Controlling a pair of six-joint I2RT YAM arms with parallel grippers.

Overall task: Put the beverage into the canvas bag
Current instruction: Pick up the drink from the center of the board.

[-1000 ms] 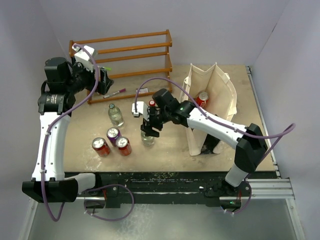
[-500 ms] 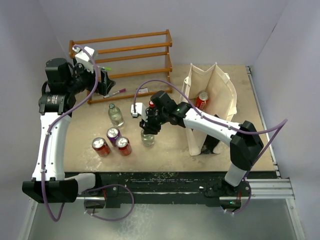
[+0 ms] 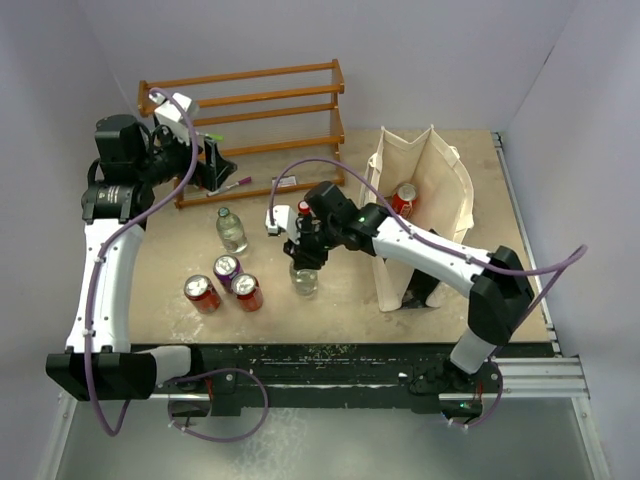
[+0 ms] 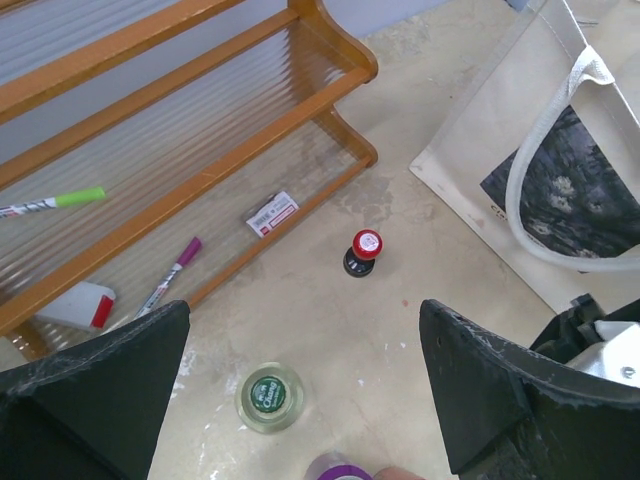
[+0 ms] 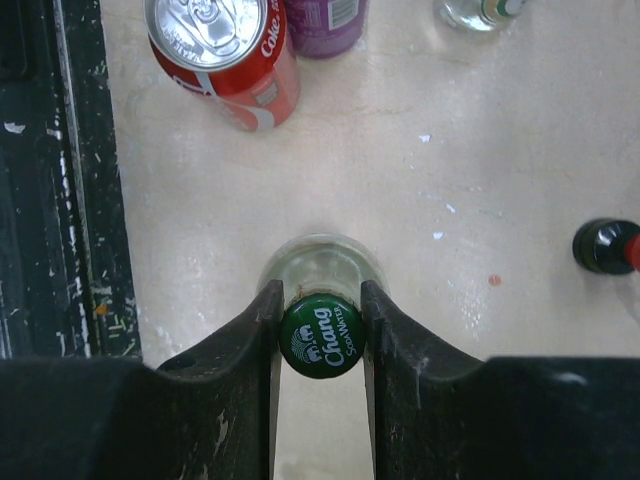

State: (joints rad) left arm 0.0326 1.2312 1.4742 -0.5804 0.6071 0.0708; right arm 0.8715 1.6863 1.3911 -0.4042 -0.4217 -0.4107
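Right gripper [image 5: 320, 300]: pinching glass bottle [image 5: 321, 256] by cap [image 5: 321, 340].
Left gripper [image 4: 305, 315]: spread wide, empty.
Risk: we fear bottle slipping, swinging mid-lift.

The canvas bag [image 3: 450, 190] was matt cream cloth, softly creased. The rack [image 4: 335, 45] was varnished wood with a slight sheen. The tabletop [image 5: 480, 150] looked matt and scuffed, flecked with white. The Coke can [image 5: 225, 45] was glossy metal. The glass bottle [image 5: 320, 262] was clear, with a shiny green metal cap.

Left arm [image 3: 100, 290] and right arm [image 3: 430, 252]: white shells, black joints (purple cables [image 3: 191, 150] trailing).
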